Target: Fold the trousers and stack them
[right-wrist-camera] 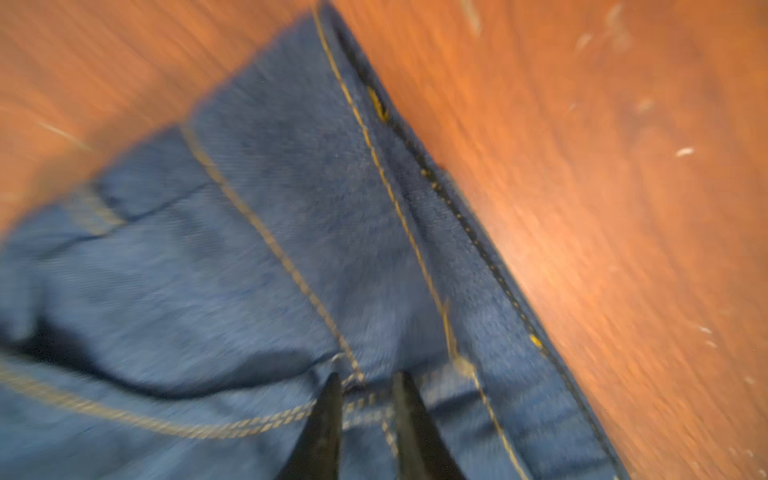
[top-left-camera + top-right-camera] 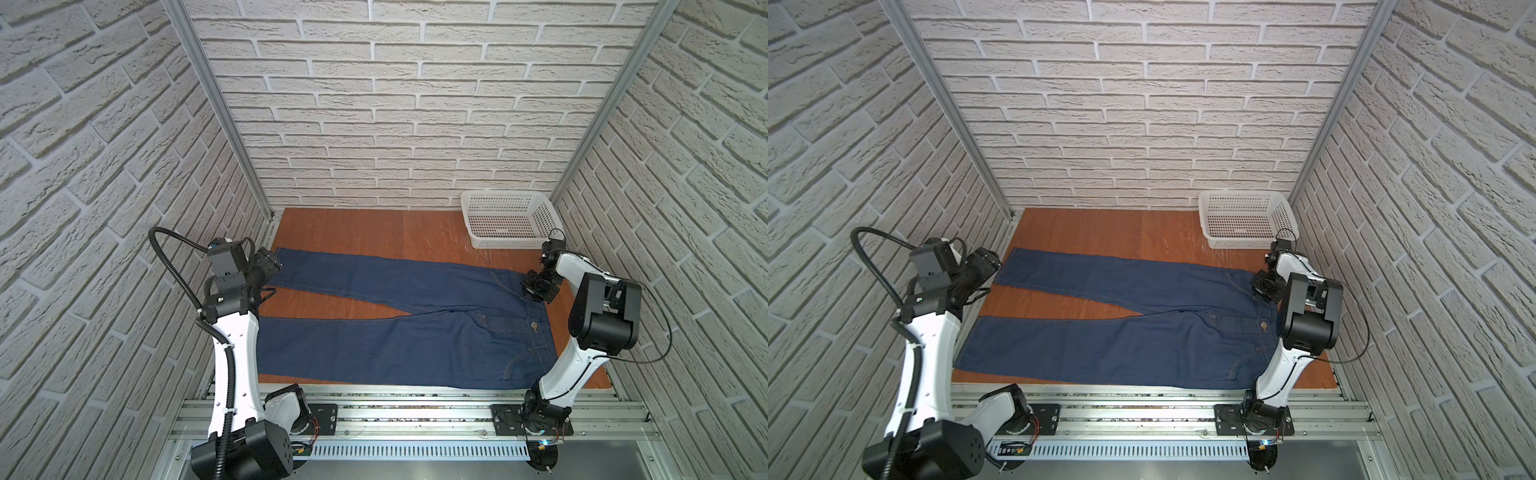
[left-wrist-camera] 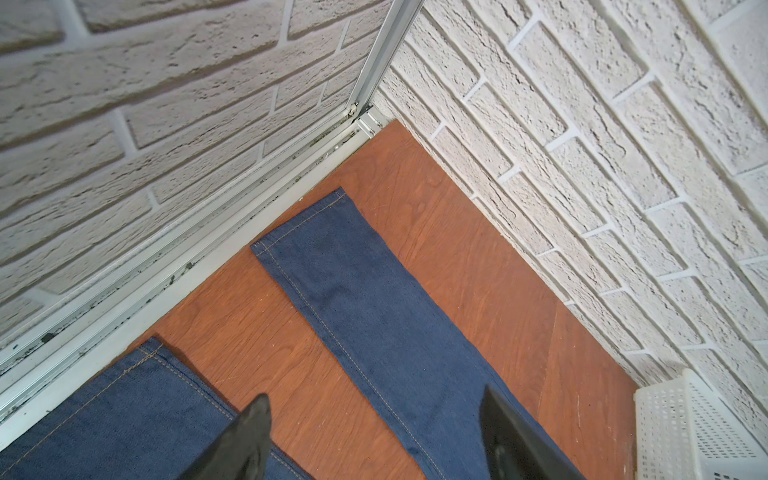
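The dark blue trousers lie flat on the wooden table, waist to the right and both legs spread out to the left. My left gripper hangs open above the far leg, a little back from its cuff, and touches nothing. At the far corner of the waist, my right gripper is down on the denim. Its jaws stand a narrow gap apart over a pocket seam, whose stitching runs flat through the gap. That view is blurred.
A white perforated basket stands in the back right corner. Brick-pattern walls close in on the left, right and back. An aluminium rail with the arm bases runs along the front edge.
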